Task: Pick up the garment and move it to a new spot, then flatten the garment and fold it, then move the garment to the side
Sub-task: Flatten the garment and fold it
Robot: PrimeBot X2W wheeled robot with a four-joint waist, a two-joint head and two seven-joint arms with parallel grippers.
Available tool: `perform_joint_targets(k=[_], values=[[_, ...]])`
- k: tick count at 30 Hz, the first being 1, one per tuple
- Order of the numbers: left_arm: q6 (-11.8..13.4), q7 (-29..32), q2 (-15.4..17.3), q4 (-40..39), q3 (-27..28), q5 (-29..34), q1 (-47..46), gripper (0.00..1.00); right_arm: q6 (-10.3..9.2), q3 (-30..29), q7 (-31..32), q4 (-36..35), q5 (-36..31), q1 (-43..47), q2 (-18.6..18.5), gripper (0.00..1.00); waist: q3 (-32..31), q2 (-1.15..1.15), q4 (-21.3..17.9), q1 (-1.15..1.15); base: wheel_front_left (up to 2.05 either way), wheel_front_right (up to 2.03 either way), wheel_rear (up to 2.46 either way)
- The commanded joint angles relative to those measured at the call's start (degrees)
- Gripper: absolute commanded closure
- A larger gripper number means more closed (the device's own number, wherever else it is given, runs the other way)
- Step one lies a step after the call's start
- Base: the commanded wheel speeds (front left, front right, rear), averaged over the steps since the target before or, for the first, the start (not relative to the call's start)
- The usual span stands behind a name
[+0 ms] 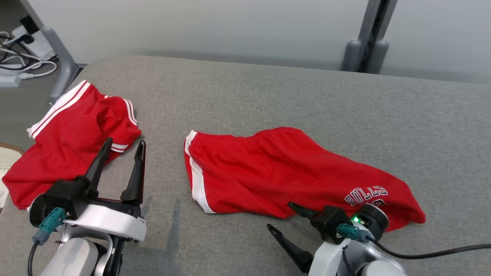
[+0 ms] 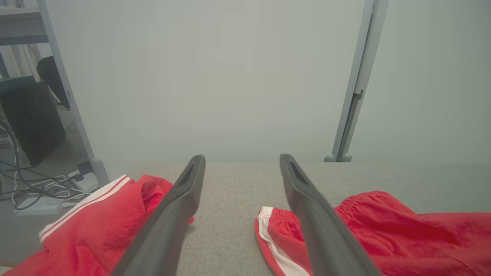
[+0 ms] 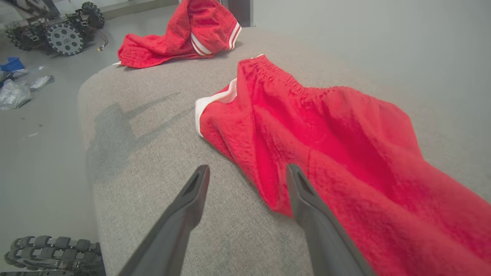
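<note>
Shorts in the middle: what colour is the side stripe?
White stripe on red shorts; head view shows it best.

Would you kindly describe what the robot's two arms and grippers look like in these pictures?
Both the left gripper and the right gripper have two long, tapering matte-black fingers on black mounts. Behind them sit glossy white and silver-grey wrist shells. Each wrist carries a teal plug with a dark cable, and a small green light glows on the right wrist.
</note>
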Motion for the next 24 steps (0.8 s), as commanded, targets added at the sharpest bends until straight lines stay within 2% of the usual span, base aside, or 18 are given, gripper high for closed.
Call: perform_joint_targets(k=[1, 7, 14, 17, 18, 20, 24], values=[[-0.87, -0.42, -0.66, 1.01, -0.03, 0.49, -1.69, 0.00, 0.01, 2.54, 0.74, 2.08, 0.70, -2.21, -1.18, 0.00, 2.37, 0.00, 2.23, 0.00, 0.00, 0.00, 0.00], [-2.21, -0.67, -2.97, 2.85, 0.12, 1.31, -3.51, 0.00, 0.01, 6.96, 0.81, 7.22, 1.57, -7.32, -2.01, 0.00, 4.62, 0.00, 3.30, 0.00, 0.00, 0.00, 0.00], [-4.19, -0.73, -5.90, 4.07, 1.52, 3.50, -5.63, 0.00, 0.01, 10.72, -1.01, 15.76, 3.21, -13.58, -1.11, 0.00, 6.51, 0.00, 4.02, 0.00, 0.00, 0.00, 0.00], [-5.01, -0.74, -6.87, 4.54, 2.20, 4.60, -6.09, 0.00, 0.01, 11.83, -2.09, 18.25, 4.46, -15.55, -0.84, 0.88, 6.90, 0.00, 4.14, 0.00, 0.00, 0.00, 0.00], [-5.32, -0.74, -7.10, 4.66, 2.61, 4.94, -6.30, 0.00, 0.00, 11.94, -2.38, 19.06, 5.00, -16.11, -0.74, 1.00, 6.99, 0.00, 4.10, 0.00, 0.00, 0.00, 0.00], [-5.77, -0.74, -7.58, 4.86, 3.30, 5.54, -6.44, 0.00, 0.00, 12.39, -2.82, 19.81, 6.10, -16.92, -0.73, 1.00, 7.11, 0.00, 3.83, 0.00, 0.00, 0.00, 0.00], [-6.17, -0.75, -7.60, 5.55, 5.02, 7.29, -5.33, 0.00, 0.00, 11.63, -3.75, 17.62, 12.77, -17.21, -0.96, 1.00, 6.82, 0.00, 2.18, 0.00, 0.00, 0.00, 0.00]])
